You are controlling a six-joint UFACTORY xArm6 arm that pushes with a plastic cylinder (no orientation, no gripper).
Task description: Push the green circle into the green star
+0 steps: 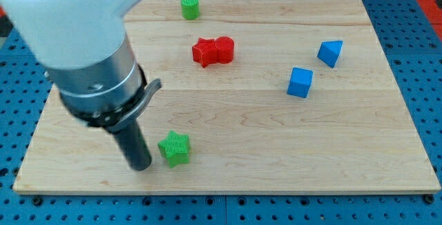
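Note:
The green circle stands near the view's top edge of the wooden board, left of centre. The green star lies near the view's bottom, left of centre. My tip rests on the board just left of the green star, close to it or touching it. The circle is far from both, towards the view's top.
A red star and a red circle sit touching each other in the upper middle. A blue cube and a blue triangular block lie to the view's right. The arm's grey body covers the board's upper left.

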